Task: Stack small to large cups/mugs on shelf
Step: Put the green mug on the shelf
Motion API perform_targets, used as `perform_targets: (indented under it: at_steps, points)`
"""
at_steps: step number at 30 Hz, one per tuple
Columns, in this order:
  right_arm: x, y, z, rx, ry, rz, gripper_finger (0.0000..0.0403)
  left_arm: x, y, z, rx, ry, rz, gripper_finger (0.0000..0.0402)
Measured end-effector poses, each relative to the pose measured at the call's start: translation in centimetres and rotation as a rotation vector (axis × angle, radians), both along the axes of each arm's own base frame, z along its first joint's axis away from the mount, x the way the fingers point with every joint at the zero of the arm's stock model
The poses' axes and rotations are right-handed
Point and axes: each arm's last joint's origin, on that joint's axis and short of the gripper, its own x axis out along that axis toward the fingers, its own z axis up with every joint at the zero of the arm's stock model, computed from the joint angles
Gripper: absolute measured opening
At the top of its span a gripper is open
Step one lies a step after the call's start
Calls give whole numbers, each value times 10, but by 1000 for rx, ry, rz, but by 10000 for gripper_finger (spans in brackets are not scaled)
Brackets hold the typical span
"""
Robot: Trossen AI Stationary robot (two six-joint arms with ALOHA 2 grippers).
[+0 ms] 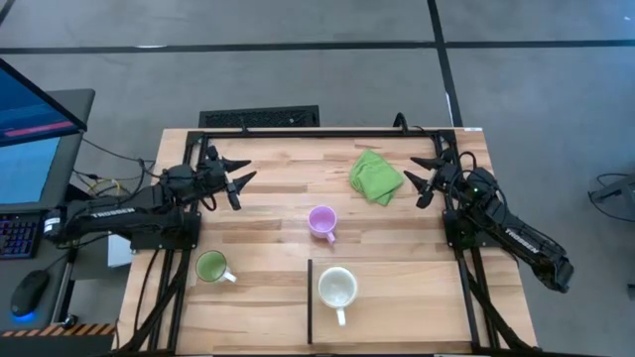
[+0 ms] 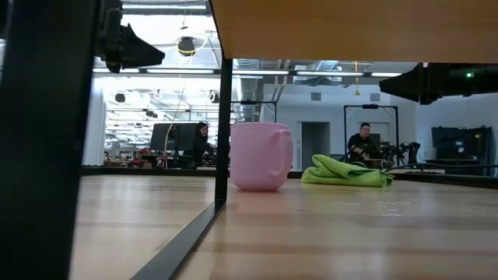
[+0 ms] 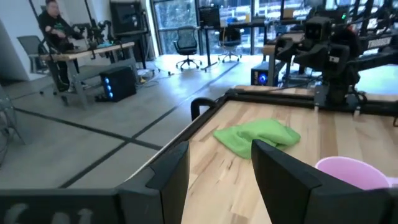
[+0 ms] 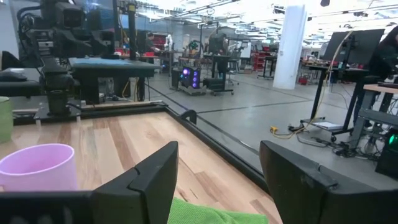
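Observation:
Three mugs stand upright on their bases on the wood table. The purple mug is in the middle, and the green mug is near the left. The white mug stands on the shelf, just right of its black strip. My left gripper hovers open at the far left, pointing level toward the table's right. My right gripper hovers open at the far right, facing it. Neither holds anything.
A crumpled green cloth lies at the far side, between the grippers and nearer the right one. A black frame runs along the table's far edge. People sit at desks in the room beyond.

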Motion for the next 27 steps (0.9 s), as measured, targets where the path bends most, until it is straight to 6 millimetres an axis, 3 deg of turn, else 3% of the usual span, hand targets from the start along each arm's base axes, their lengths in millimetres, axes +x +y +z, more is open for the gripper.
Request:
perform_targets:
  at_steps: [21,27]
  points:
    - [0,0,0,0,0,0,249,1,-2,-2,-18,14,-66,165]
    - [0,0,0,0,0,0,249,1,-2,-2,-103,12,-76,165]
